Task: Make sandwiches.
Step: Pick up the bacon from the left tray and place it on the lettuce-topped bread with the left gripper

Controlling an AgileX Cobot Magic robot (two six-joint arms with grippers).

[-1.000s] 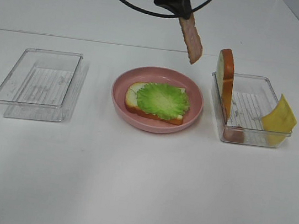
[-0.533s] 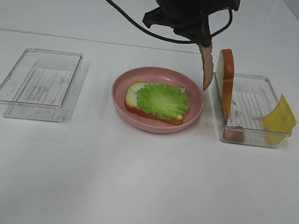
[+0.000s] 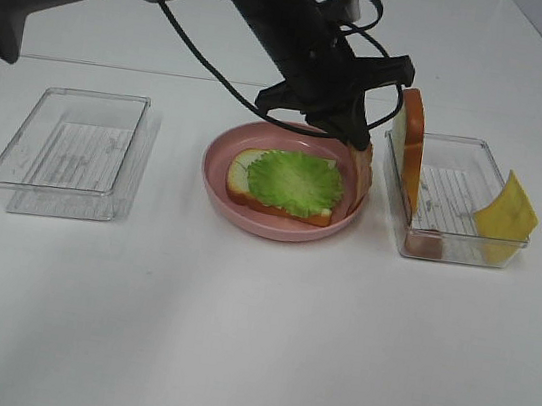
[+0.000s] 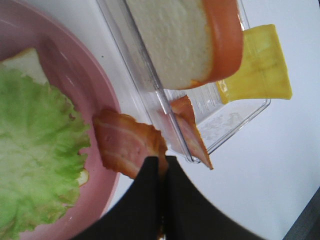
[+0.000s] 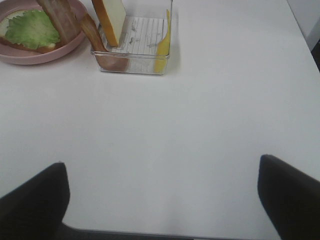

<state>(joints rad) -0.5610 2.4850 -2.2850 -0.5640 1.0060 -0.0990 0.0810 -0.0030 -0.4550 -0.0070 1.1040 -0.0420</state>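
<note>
- Bacon in play, high view: my left gripper [image 3: 358,143] is clamped on 1 bacon strip [image 3: 361,172], which hangs on end at the plate's [image 3: 267,229] right-hand rim. I cannot tell from here whether its low end touches the rim.
- The target sits just beside it. The lettuce [image 3: 296,181] lies flat on 1 bread slice [image 3: 239,178] in the plate, so the stack has 2 layers and no bacon, cheese or top bread yet.
- My plan is to slide toward the plate's middle and lay the strip flat across the lettuce. I would part the jaws only when low, because dropped on end it could tip off the rim.
- Left wrist view: the jaws are pressed together on the strip's [image 4: 127,145] end, and its free end lies over the plate's inner wall, near the lettuce edge. This view also shows a 2nd strip [image 4: 192,135] leaning in the tray [image 4: 150,75] corner, plain here and only a dim patch from above.
- Right wrist view: my right gripper [image 5: 160,162] has its fingers wide apart, holds nothing and hovers over bare table, well apart from the tray. From here the cheese [image 5: 165,35] shows edge-on against the tray wall, beside the upright bread [image 5: 111,15].
</note>
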